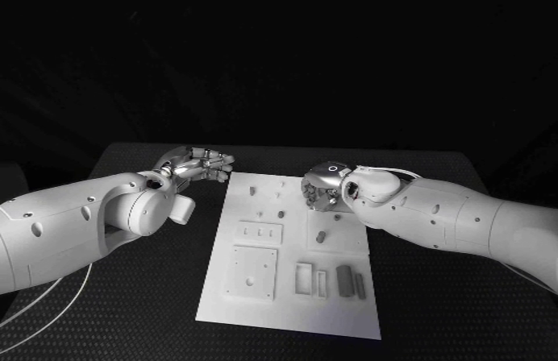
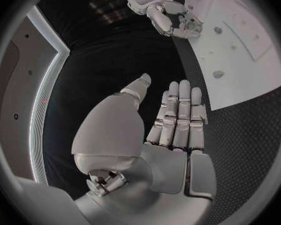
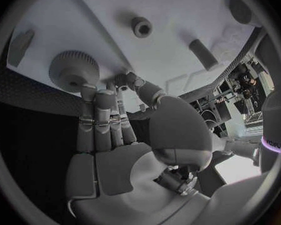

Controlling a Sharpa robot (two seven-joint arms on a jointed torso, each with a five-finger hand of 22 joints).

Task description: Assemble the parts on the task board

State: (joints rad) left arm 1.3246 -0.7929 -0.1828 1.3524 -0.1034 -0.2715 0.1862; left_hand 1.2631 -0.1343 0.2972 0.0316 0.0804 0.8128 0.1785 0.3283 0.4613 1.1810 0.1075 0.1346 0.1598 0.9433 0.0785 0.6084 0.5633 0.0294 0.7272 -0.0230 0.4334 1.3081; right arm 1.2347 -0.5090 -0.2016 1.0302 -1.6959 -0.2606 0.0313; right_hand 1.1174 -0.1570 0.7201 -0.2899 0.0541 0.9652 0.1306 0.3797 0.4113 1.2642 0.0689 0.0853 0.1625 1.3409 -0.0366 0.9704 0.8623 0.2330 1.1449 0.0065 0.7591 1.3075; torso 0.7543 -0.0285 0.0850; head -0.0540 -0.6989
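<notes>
No writing can be read on the white task board, which lies in the middle of the black table. Its recessed slots near the front edge are empty, with grey bar-shaped parts beside them. The right hand is over the board's far right part, fingertips touching a round knurled part without gripping it. The left hand hovers beside the board's left edge, fingers straight, holding nothing.

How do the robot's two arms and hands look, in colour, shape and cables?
Both arms are smooth, rounded white shells with small dark holes. The left arm has a thin white cable looping beneath it; the right arm carries a thin cable at the wrist. The left hand and right hand are silver metal with segmented fingers.
</notes>
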